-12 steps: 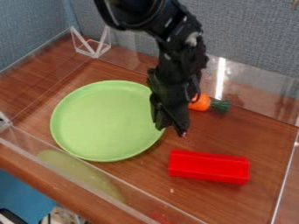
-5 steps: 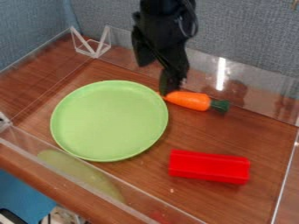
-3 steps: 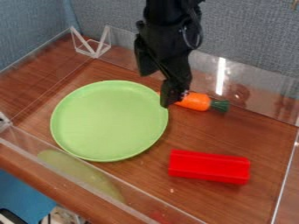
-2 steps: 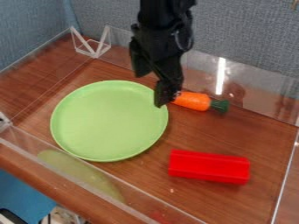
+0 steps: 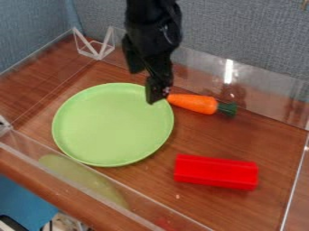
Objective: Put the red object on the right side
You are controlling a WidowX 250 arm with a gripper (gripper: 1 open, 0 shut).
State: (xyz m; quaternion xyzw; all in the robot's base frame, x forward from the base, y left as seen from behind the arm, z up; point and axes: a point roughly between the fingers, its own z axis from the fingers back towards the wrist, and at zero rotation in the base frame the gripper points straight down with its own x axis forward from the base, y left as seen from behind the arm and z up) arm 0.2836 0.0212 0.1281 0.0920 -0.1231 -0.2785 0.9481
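The gripper (image 5: 143, 79), jaws apart and holding nothing, hangs at upper centre over the far edge of the plate (image 5: 97, 131), left of the carrot (image 5: 200, 105). The block (image 5: 216, 171) lies at lower right, apparently already placed. Over the earlier frames the gripper has drifted left, away from the carrot.
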